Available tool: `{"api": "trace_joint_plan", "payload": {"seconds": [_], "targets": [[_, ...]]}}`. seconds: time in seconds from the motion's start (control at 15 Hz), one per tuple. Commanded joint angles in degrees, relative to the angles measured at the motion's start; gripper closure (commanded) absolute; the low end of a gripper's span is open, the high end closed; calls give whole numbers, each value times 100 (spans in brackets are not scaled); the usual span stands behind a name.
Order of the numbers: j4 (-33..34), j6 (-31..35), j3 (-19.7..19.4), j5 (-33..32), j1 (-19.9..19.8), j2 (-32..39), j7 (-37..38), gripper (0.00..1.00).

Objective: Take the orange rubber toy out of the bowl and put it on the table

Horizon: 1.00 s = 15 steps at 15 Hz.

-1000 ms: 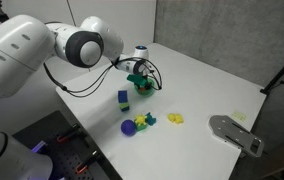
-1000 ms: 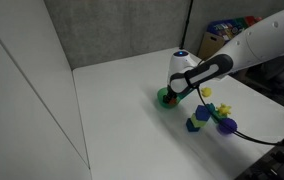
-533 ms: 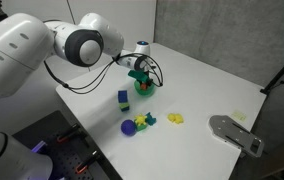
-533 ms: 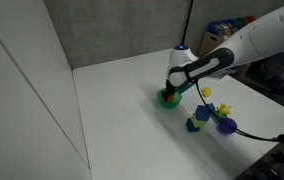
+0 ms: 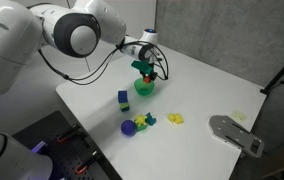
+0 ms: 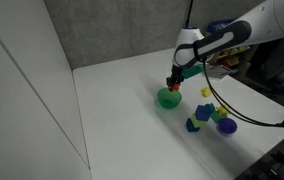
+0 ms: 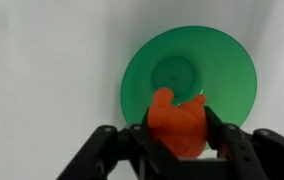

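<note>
Hanging above the green bowl (image 7: 222, 62) at mid-frame, the gripper (image 7: 178, 136) is clamping the orange toy (image 7: 177, 120). The table (image 7: 42, 60) is showing white around.

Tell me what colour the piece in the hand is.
Orange: the toy shows best in the wrist view, above the green bowl.

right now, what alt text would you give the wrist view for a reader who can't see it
The claw grips the orange rubber toy between its dark jaws, seen from directly above. Beneath it sits the round green bowl, empty, on the plain white table.
</note>
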Motion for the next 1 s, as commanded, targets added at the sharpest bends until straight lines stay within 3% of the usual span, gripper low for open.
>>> {"api": "trace_joint_plan", "payload": {"seconds": [0.0, 0.33, 0.4, 0.47, 0.6, 0.73, 0.93], "targets": [[-1160, -259, 29, 151, -371, -983, -275, 77], [-2410, -307, -203, 121, -795, -1809, -352, 74], [-2613, -281, -273, 98, -858, -1934, -354, 43], [-2778, -300, -306, 107, -931, -2052, -405, 28], [-3057, -319, -390, 86, -1014, -2253, -451, 21], [-3280, -321, -440, 65, -1056, -2440, -489, 4], [-3431, -384, -466, 75, -1055, -2628, -517, 0]]}}
